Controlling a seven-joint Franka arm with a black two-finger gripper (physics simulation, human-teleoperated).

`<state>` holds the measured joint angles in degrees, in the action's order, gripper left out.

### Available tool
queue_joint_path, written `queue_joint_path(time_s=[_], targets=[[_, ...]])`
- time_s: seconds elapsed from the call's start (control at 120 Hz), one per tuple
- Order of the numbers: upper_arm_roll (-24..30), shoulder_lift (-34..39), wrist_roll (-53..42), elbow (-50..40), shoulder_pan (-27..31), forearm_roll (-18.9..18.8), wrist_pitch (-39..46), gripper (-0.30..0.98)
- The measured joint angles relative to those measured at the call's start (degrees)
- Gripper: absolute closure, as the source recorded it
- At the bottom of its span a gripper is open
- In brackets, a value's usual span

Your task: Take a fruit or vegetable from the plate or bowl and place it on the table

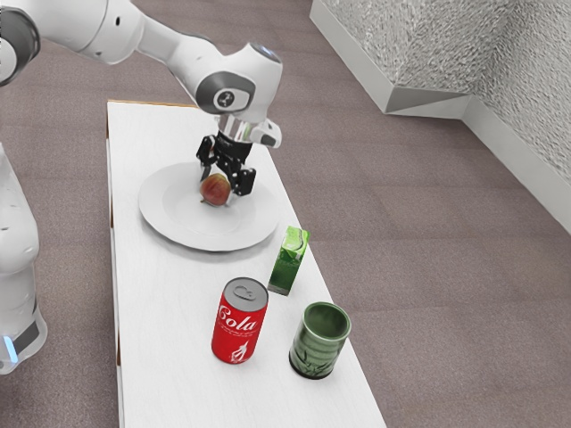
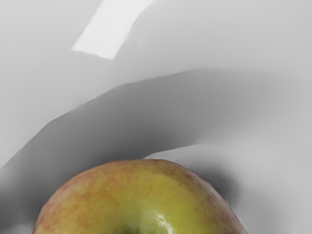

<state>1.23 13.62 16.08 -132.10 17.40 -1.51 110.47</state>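
Observation:
The black gripper is low over the white plate in the exterior view, its two fingers standing wide apart. Between them is a red apple, low at the plate's middle; a small gap seems to remain beside it, though contact is hard to judge. In the wrist view the yellow-green and red top of the apple lies just under the hand, with the pale plate and a dark shadow around it.
Toward the exterior view's bottom, a green carton stands near the plate, with a red cola can and a green cup farther along the white table. The table's long edge runs close past the carton and cup.

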Motion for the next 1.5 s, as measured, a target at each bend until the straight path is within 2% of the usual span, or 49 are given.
queue_joint_path(time_s=[0.367, 0.567, 0.683, 0.8, 1.033, 1.108, 1.225, 1.408, 1.5], targets=[[0.0, -0.4, -0.3, -0.4, -0.1, 0.2, 0.7, 0.0], [-0.1, -0.8, -0.3, -0.5, -0.7, 0.0, 0.9, 0.35], [-0.1, -0.9, -0.1, -0.4, -0.8, -0.3, 1.1, 0.34], [-0.2, -0.6, -0.1, 0.2, -0.8, -0.6, 1.2, 0.38], [-2.1, 1.2, -0.8, 5.6, 0.1, -1.8, 0.5, 0.42], [-4.6, 1.8, -1.2, 8.5, 0.8, -3.4, -0.5, 0.44], [-9.8, 2.3, -2.3, 10.1, 1.0, -5.7, -1.8, 0.54], [-18.8, 2.7, -4.9, 10.2, 1.0, -8.0, -2.7, 0.56], [-22.0, 2.5, -6.4, 9.4, 0.9, -8.4, -2.9, 0.53]])
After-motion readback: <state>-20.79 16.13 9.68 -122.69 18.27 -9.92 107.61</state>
